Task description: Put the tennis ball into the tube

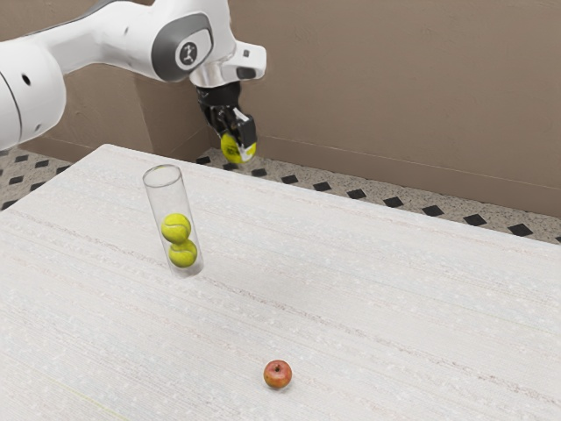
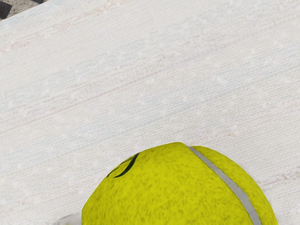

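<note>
At the exterior view's left, a clear, smooth, open-topped tube [image 1: 164, 199] is stood on the table [image 1: 368, 298], whose white surface is finely streaked and grained. Two fuzzy yellow balls, an upper one [image 1: 176, 228] and a lower one [image 1: 183, 254], are stacked inside. To the right, a third ball [image 1: 231, 149] is gripped between the fingers of the black gripper [image 1: 240, 147] and held aloft, apart from the tube; its felt is crossed by a grey seam. The grasp is done; alignment over the mouth and release are left. Farther right, a round, glossy red apple [image 1: 278, 374] is seen.
</note>
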Robot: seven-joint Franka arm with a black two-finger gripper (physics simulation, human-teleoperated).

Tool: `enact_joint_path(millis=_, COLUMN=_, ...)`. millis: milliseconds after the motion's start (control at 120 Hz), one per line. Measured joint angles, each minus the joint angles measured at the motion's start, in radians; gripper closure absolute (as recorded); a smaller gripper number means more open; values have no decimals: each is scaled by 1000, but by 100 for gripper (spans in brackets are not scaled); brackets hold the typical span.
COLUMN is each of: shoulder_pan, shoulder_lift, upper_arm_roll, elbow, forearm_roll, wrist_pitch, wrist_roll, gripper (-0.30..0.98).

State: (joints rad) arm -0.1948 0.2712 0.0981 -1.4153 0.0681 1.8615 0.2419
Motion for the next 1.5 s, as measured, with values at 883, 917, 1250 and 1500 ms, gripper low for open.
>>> enact_joint_path(millis=883, shoulder_pan=149, shoulder_lift=169, upper_arm_roll=124, elbow=206, forearm_roll=27, wrist_pitch=-333, wrist_roll=79, gripper=34)
enact_joint_path(millis=917, shoulder_pan=149, shoulder_lift=174, upper_arm_roll=124, elbow=209, forearm_roll=24, wrist_pitch=-336, wrist_roll=82, gripper=29)
enact_joint_path(millis=1250, shoulder_pan=149, shoulder_lift=130, upper_arm_roll=61, elbow=180, forearm_roll=9, wrist_pitch=-351, wrist_roll=113, gripper=6)
enact_joint_path(millis=1500, shoulder_pan=142, shoulder_lift=-104, upper_arm_roll=-118, elbow=-53, forearm_roll=-14, wrist_pitch=-296, wrist_roll=124, gripper=2)
